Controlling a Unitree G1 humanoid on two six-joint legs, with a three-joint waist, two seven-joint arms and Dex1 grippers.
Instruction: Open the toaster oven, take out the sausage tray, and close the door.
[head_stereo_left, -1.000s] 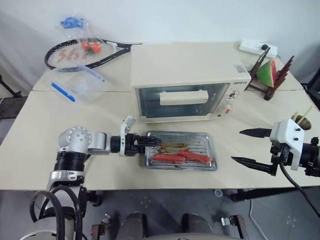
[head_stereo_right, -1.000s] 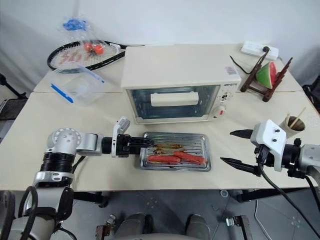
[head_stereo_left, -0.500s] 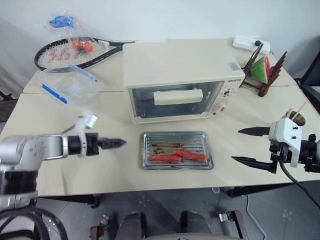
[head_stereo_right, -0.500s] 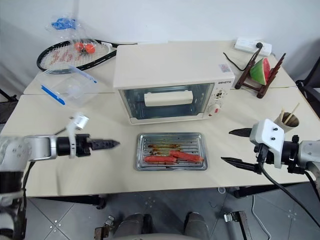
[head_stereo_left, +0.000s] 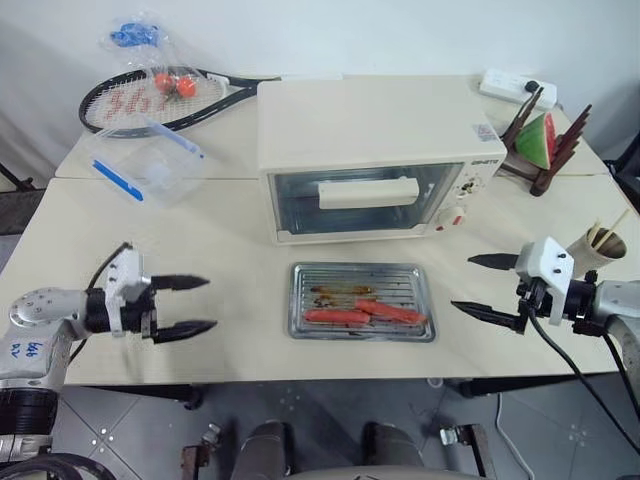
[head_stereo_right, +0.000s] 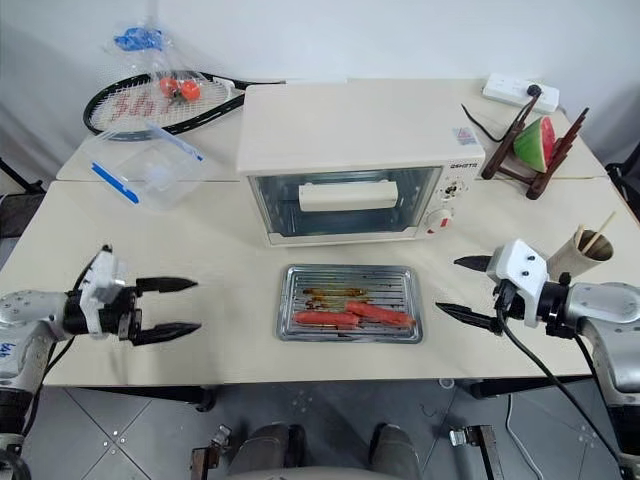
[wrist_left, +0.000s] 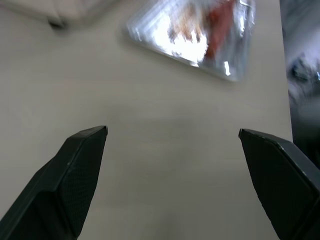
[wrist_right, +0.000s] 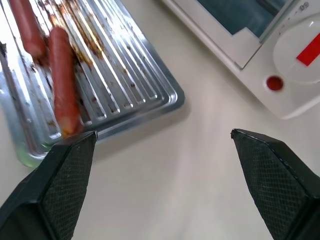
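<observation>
Tray out on bench, oven door shut, both hands empty.
Sausage tray (head_stereo_left: 362, 301) sits flat at frame centre, just in front of the toaster oven (head_stereo_left: 378, 158); door (head_stereo_left: 368, 197) is upright and closed. Left hand (head_stereo_left: 188, 304) at lower left, fingers spread apart, well clear of the tray. Right hand (head_stereo_left: 478, 283) at right, fingers apart, near the tray's right edge, not touching it.

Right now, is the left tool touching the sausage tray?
Apart. The left eye view shows bare table between the left tool and the sausage tray.
</observation>
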